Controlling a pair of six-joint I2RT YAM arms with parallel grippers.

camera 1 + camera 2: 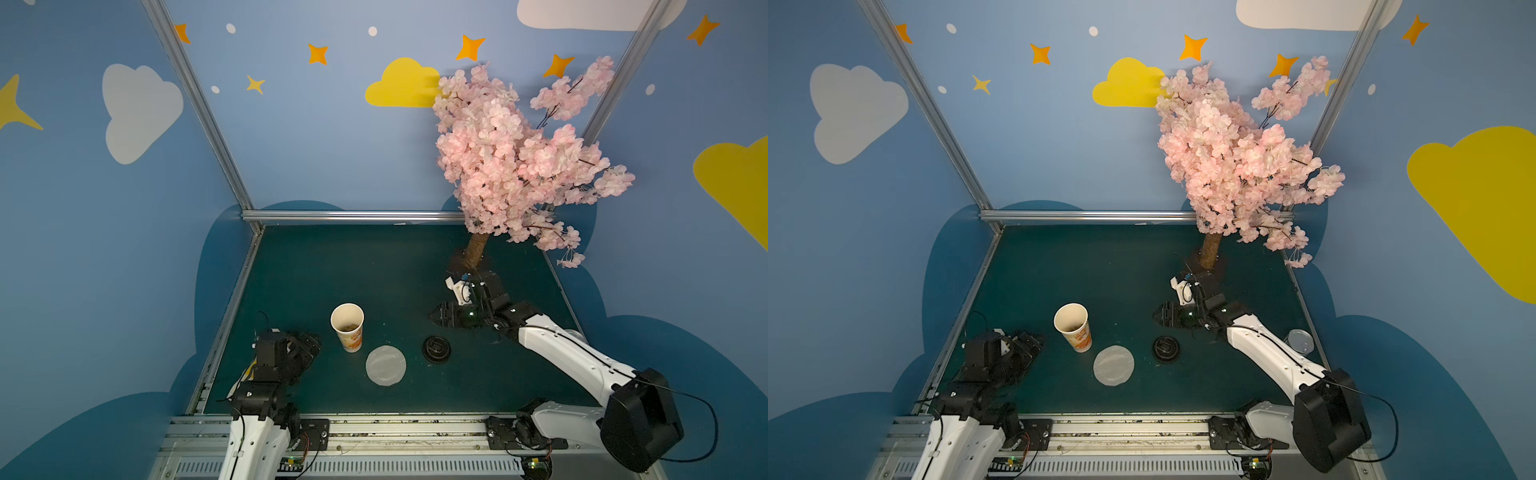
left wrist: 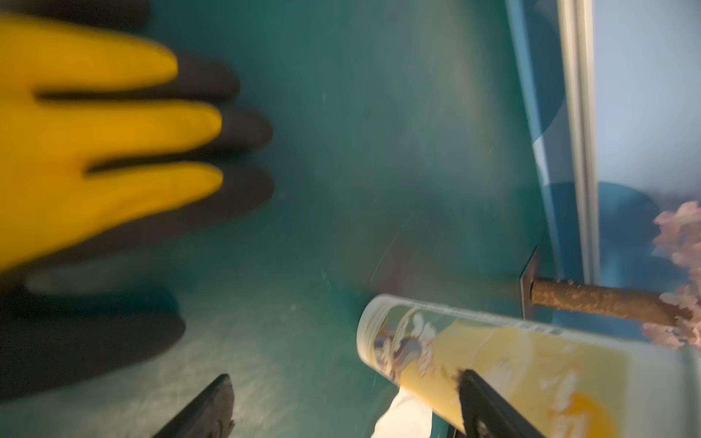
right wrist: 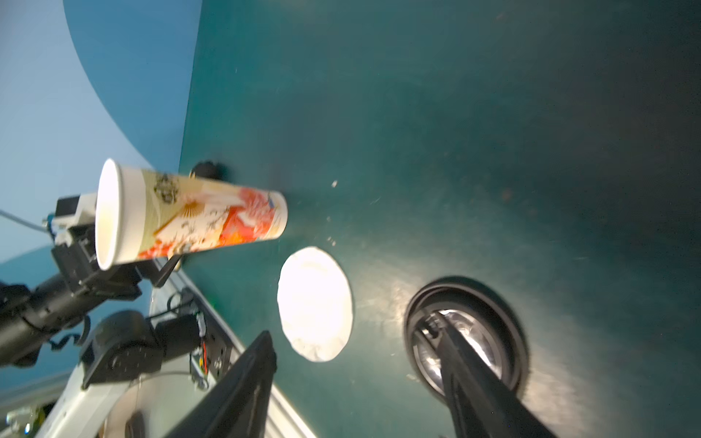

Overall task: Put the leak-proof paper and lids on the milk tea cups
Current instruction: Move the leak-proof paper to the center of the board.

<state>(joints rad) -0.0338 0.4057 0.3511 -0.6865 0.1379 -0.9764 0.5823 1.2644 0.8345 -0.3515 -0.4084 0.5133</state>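
The left claw (image 1: 311,343) and right claw (image 1: 434,316) stand spread, empty; a thin round translucent whitish paper sheet (image 1: 385,365) lies flat between a tall white orange-printed paper cup (image 1: 349,332) and a black round plastic lid (image 1: 436,350).

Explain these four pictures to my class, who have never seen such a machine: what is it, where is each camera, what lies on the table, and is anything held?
These are two robot arms, each ending in a two-fingered gripper. Both top views look down on the whole table; each wrist view comes from a camera on one arm. On the table are an upright cup, a flat round paper, a black lid, a can and a blossom tree. The left gripper, beside the cup, and the right gripper, near the lid, are both open and hold nothing.
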